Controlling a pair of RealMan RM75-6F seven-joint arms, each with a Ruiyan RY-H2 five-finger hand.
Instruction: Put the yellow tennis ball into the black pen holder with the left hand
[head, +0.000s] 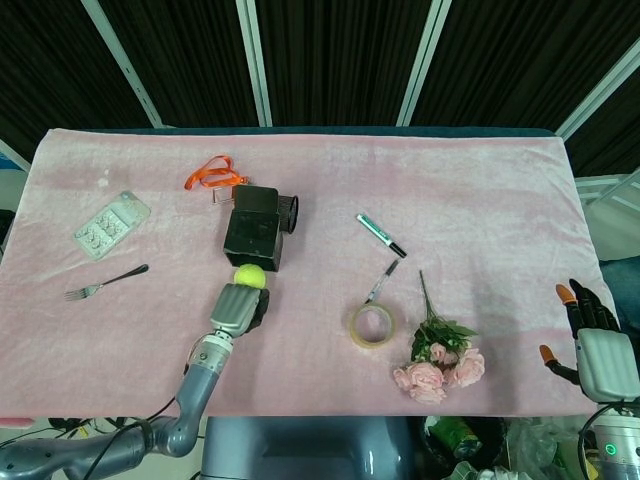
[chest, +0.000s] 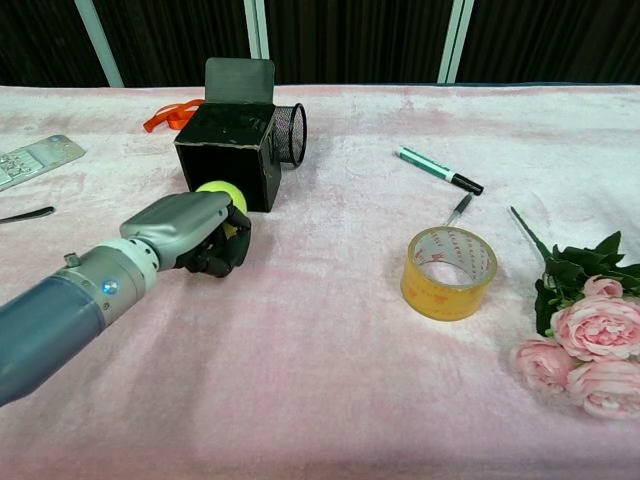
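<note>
**Tennis ball at the mouth of the pen holder: delivery incomplete**

Item 1. Yellow tennis ball (chest: 222, 192). Sits right at the open front of the holder, just beside its lower edge. Part of it is hidden behind the hand; the upper part shows in either view. Not yet inside.

Item 2. Black pen holder (chest: 228, 152). Lies on its side on the pink cloth (chest: 330, 380), square opening facing the robot, flap standing up at the back. A black mesh cup (chest: 290, 133) touches its right flank. The interior looks dark; contents cannot be told.

Item 3. Left hand (chest: 190, 232). Low over the cloth, back of the hand up, fingers curled around the near side of the ball. Whether it grips the ball or merely pushes it cannot be told from these views.

Item 4. Right hand (head: 592, 345). Well apart at the table's far right edge, fingers spread, holding nothing.

Item 5. Bystanders, none in the path: tape roll (chest: 449, 272), green marker (chest: 438, 169), small pen (chest: 459, 209), pink roses (chest: 590, 340), orange lanyard (chest: 170, 114), fork (head: 105, 282), blister pack (head: 111, 225).

Status, as judged: approach done, ball brought to the opening. Remaining: carry it past the rim into the holder and release.
</note>
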